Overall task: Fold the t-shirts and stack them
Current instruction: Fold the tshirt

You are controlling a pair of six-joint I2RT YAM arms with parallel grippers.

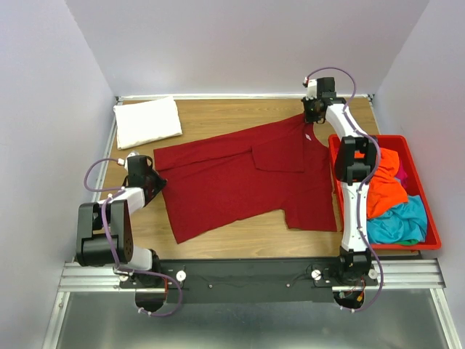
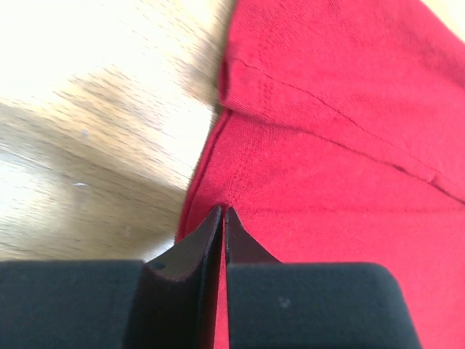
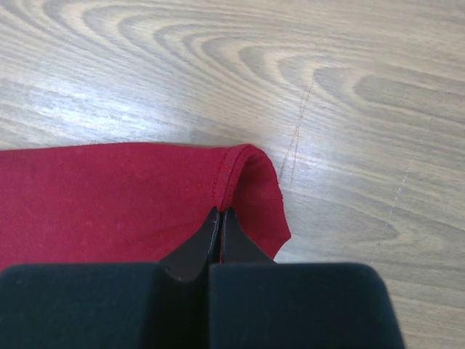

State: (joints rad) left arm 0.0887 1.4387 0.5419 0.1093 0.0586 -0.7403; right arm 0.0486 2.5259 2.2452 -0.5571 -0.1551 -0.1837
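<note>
A dark red t-shirt (image 1: 243, 174) lies spread across the middle of the wooden table. My left gripper (image 1: 158, 180) is shut on its left edge; the cloth (image 2: 327, 182) runs between the closed fingers in the left wrist view. My right gripper (image 1: 311, 116) is shut on the shirt's far right corner, pinching a hemmed fold (image 3: 240, 182). A folded white t-shirt (image 1: 147, 121) lies at the far left corner. Orange (image 1: 383, 185), teal (image 1: 398, 222) and magenta (image 1: 399, 173) t-shirts lie bunched in the red bin.
The rigid red plastic bin (image 1: 430, 222) stands at the right edge of the table, next to the right arm (image 1: 354, 189). White walls close the table on three sides. Bare wood (image 1: 232, 236) shows in front of the red shirt.
</note>
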